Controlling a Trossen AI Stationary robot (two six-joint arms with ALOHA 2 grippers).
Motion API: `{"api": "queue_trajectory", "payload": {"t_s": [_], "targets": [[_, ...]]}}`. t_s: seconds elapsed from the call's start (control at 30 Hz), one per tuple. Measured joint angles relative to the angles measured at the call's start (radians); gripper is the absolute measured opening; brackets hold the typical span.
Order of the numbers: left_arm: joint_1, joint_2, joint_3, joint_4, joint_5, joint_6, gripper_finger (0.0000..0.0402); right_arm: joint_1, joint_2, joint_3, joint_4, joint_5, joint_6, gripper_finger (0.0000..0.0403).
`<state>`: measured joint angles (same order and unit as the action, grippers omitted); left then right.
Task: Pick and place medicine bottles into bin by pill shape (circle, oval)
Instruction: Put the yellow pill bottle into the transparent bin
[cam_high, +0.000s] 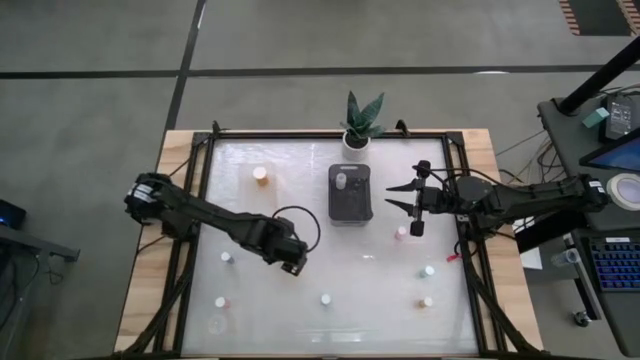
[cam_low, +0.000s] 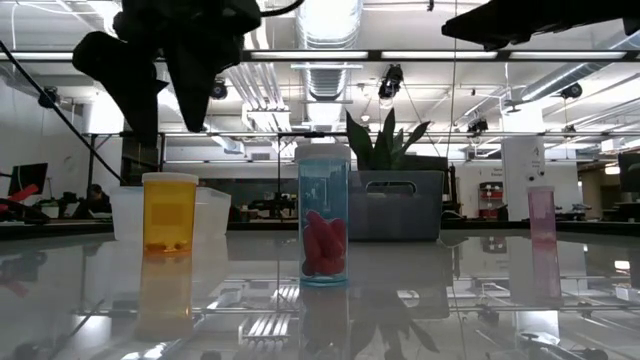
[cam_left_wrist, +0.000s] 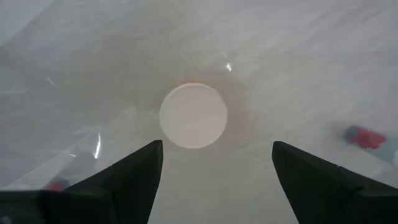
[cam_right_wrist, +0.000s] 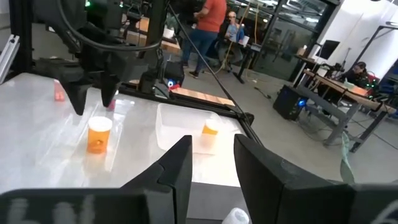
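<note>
My left gripper (cam_high: 295, 265) is open and points down right above an orange bottle with a white cap (cam_left_wrist: 193, 116). Its fingers are still above the cap without touching it; the low view shows the orange bottle (cam_low: 170, 215) below the gripper (cam_low: 165, 120). My right gripper (cam_high: 388, 196) is open and empty, above the table at the right side of the dark grey bin (cam_high: 350, 205). One white-capped bottle (cam_high: 341, 181) stands in the bin. Several small bottles stand upright on the table, among them a bluish one with red pills (cam_low: 323, 225) and a pink one (cam_low: 541, 225).
A potted green plant (cam_high: 362, 120) stands at the far edge behind the bin. Another orange bottle (cam_high: 260, 175) stands at the far left in a clear container (cam_right_wrist: 180, 134). Loose bottles stand near the right (cam_high: 428, 270) and near edges (cam_high: 326, 299). People move in the room beyond.
</note>
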<state>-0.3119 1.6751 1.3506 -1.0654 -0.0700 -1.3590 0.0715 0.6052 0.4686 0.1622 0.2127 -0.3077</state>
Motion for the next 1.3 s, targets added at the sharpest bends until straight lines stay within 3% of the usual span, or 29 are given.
{"api": "queue_trajectory", "payload": {"t_s": [0.6,1.1,1.3], "targets": [[0.001,0.021,-0.048,0.021,-0.066,-0.022,0.0286,0.0,0.0,0.0,-0.03,0.0,0.0,0.0093],[0.01,0.092,-0.046,0.041,-0.051,0.031,0.0285,0.0,0.0,0.0,-0.031,0.0,-0.007,0.009],[0.011,0.092,-0.047,0.041,-0.044,0.034,0.0254,0.0,0.0,0.0,-0.031,0.0,-0.007,0.0084]]}}
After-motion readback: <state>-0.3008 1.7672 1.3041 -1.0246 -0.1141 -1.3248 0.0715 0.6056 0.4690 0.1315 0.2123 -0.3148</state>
